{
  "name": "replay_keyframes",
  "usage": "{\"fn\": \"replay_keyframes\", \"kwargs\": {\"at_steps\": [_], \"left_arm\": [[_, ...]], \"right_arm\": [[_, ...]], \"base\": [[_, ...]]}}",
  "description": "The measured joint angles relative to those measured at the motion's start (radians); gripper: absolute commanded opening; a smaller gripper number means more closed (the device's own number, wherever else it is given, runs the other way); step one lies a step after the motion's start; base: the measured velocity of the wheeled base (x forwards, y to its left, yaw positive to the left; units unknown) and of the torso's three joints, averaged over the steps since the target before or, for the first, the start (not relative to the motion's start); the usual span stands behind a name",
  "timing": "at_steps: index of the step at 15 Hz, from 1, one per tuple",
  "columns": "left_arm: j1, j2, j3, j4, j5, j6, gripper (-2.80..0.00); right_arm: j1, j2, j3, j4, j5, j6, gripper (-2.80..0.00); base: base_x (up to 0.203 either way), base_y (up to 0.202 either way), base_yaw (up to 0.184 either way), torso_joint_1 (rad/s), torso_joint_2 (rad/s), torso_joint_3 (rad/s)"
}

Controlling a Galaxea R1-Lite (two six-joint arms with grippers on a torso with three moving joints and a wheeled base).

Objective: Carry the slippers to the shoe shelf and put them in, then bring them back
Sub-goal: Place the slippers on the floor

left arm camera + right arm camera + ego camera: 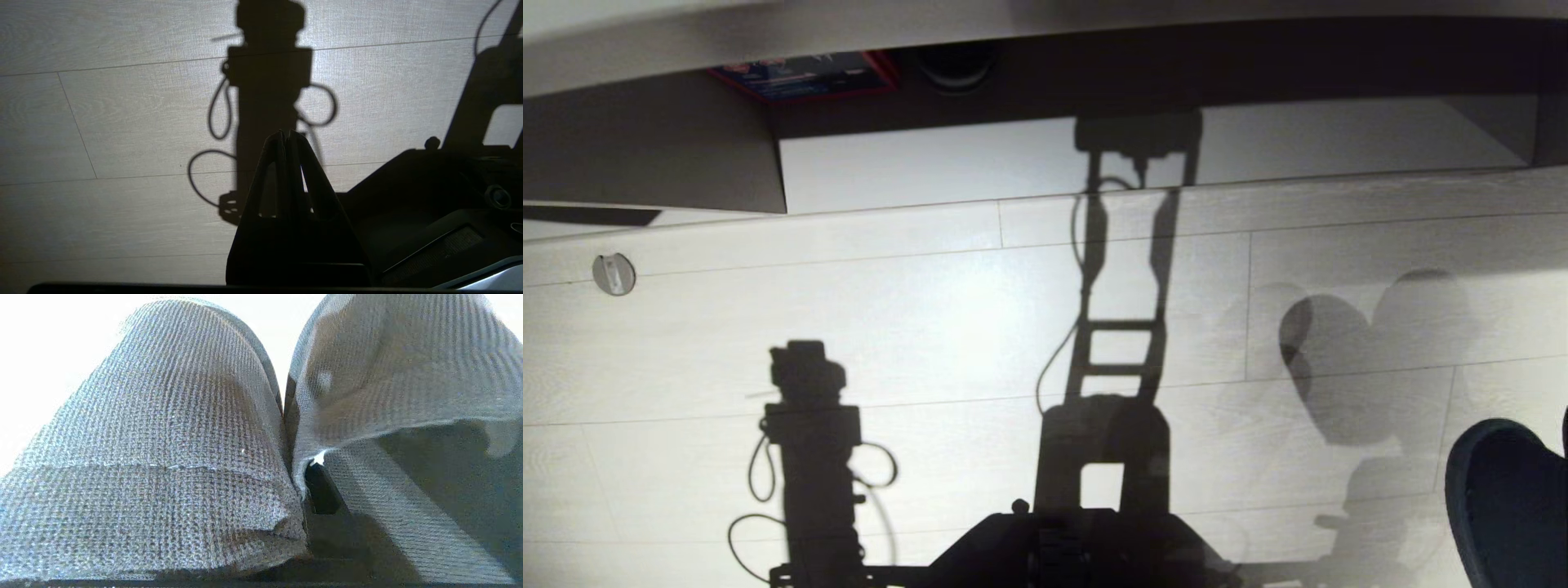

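Between right hand fingers, slippers toes outward.

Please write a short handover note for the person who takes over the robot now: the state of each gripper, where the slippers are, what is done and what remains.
Right gripper: shut on the slippers, pinching the inner edges of both where they meet, so the pair hangs together. In the head view one slipper shows at the lower right, above the floor.
Left gripper: shut, empty, parked over the floor beside the robot base.
Shoe shelf: I cannot pick it out for certain in these views.
Done: both slippers are gripped and off the floor.
Left: whether they have been in the shelf yet cannot be told; check this, then set them down.
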Motion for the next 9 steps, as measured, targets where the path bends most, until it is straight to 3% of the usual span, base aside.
{"fn": "replay_keyframes", "kwargs": {"at_steps": [6, 9], "left_arm": [[0.000, 0.000, 0.000, 0.000, 0.000, 0.000, -2.80], [0.000, 0.000, 0.000, -0.001, 0.000, 0.000, -2.80]], "right_arm": [[-0.018, -0.180, 0.004, 0.319, 0.010, -0.024, -2.80], [-0.019, -0.215, 0.003, 0.368, 0.010, -0.018, -2.80]], "base": [[0.000, 0.000, 0.000, 0.000, 0.00, 0.000], [0.000, 0.000, 0.000, 0.000, 0.00, 0.000]]}}
